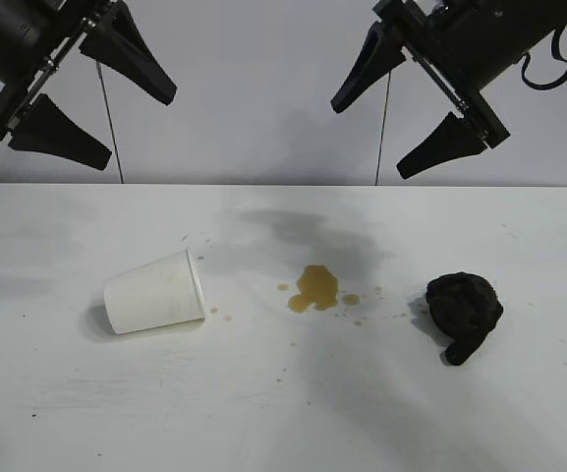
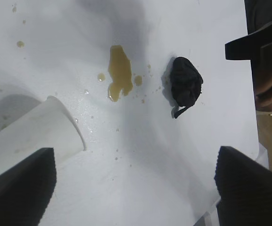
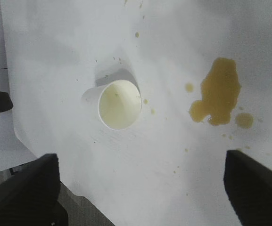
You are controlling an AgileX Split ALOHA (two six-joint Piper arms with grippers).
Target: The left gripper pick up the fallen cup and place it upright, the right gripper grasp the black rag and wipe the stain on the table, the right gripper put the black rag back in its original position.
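Below our left claw (image 1: 79, 93), hanging spread wide, the cup (image 1: 154, 291) is lying sideways on the table (image 1: 283, 413); our right claw (image 1: 411, 103), also spread, is hovering above the stain (image 1: 315, 288) and black rag (image 1: 464, 310).

Bright, even light washes the wide white matte table (image 1: 263, 413); soft grey shadows pool mid-table, wrist views slightly blurred.
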